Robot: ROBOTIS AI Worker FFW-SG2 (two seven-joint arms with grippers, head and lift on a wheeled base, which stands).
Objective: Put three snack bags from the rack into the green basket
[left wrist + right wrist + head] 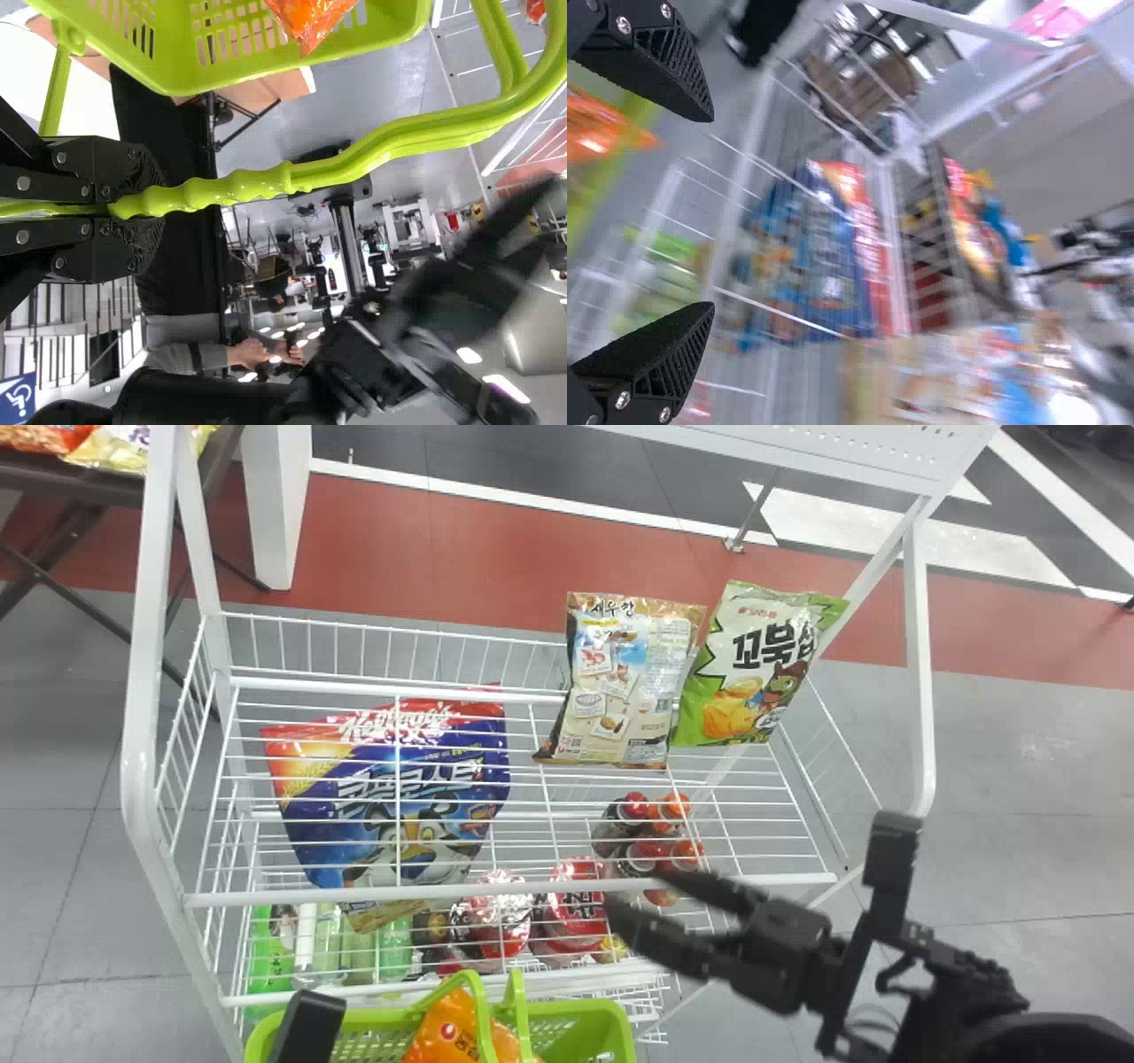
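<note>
- Grey floor [983, 762] crossed by a broad red band [381, 540] lies behind and below the white wire rack [137, 753].
- Two snack bags lean at the rack's far side: a brown-and-white printed packet [625, 682] and, just beside it, a bright green glossy packet [753, 669]. A large blue-and-red cereal bag [390, 788] shows through the wires.
- In the green plastic basket [611, 1023], in front of the rack, sits an orange snack bag [456, 1032]; by that count two more are needed.
- The left hand [146, 208] is closed firmly round the basket's ribbed green handle [239, 188].
- The right hand [640, 890] is spread wide and empty, over the rack's near side.
- Both leaning packets should be light, puffy and slick, their contents brittle. The brown-and-white one is probably the easier to take: pinch the crimped top edge or upper body, softly enough not to crush or burst it, yet with enough pad contact that the film doesn't slide. Lifting it clear of its green neighbour matters, as they could drag together.
</note>
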